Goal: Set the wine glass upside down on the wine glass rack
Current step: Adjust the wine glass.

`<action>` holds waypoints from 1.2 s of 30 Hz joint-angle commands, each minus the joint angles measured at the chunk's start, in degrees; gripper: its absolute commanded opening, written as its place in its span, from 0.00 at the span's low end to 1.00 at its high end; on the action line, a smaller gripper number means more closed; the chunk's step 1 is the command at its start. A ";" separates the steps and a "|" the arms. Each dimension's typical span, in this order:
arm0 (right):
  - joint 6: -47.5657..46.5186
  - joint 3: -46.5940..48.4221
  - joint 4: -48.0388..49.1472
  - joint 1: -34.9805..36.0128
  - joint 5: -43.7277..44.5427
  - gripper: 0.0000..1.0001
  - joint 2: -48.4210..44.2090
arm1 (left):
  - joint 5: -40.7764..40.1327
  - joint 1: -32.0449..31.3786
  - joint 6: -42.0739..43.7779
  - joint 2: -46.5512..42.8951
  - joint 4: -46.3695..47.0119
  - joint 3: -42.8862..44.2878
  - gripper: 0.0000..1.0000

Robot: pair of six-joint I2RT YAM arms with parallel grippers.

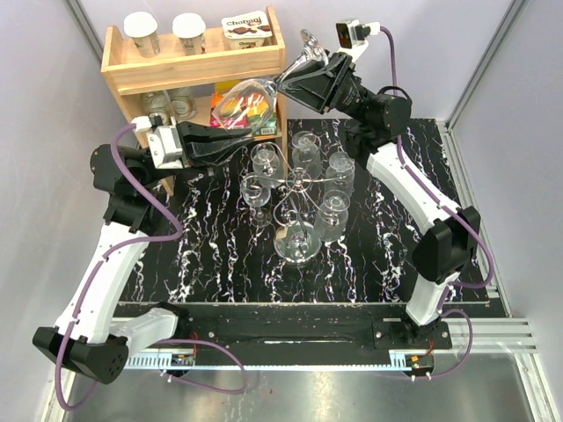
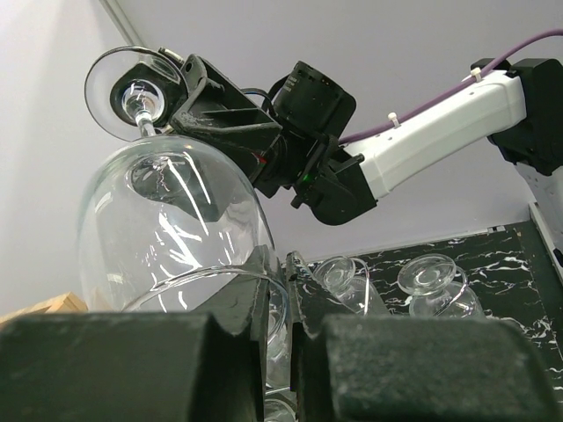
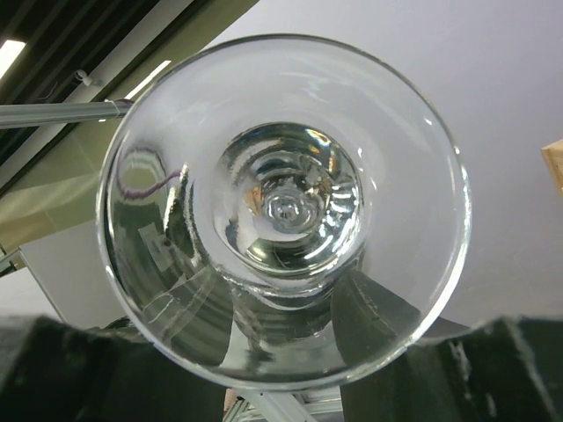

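The task looks to be somewhere in the middle: the wine glass (image 1: 264, 92) is off the counter (image 1: 220, 255) and up in the air, but it is not yet on the rack (image 1: 297, 185), so carrying it across and hooking its foot into a free wire arm is all left to do. Several other glasses (image 1: 332, 211) hang on the rack, so a free arm has to be picked out. The glass sits between the two arms, in front of the wooden shelf (image 1: 193, 66) and behind the rack, well apart from it. It is tilted, with the foot pointing up and away and the bowl's mouth turned down towards the left arm. The left tool (image 2: 280, 281) is drawn narrow and pinches the rim of the bowl, the glass wall caught between its pads. The right tool (image 1: 295, 83) reaches in from the other end, its jaws standing on either side of the stem close to the bowl, and the foot fills its wrist camera. Those jaws do not yet press on the stem. It reads as a handover from rim to stem.
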 commanded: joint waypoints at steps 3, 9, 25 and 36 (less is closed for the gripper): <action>-1.11 1.79 5.21 3.66 -3.90 0.47 -2.37 | 3.62 -2.65 -1.14 4.34 -13.76 -1.91 0.00; -1.64 1.79 5.22 4.27 -4.43 0.41 -2.28 | 2.83 -3.97 -0.17 6.10 -16.49 1.17 0.00; -0.50 2.40 7.58 4.45 -3.56 0.43 -2.63 | 1.07 -6.26 2.64 7.33 -20.18 -0.50 0.00; 0.03 2.23 11.81 5.77 -3.11 0.42 -2.19 | -0.95 -8.98 2.47 9.88 -20.45 -0.24 0.00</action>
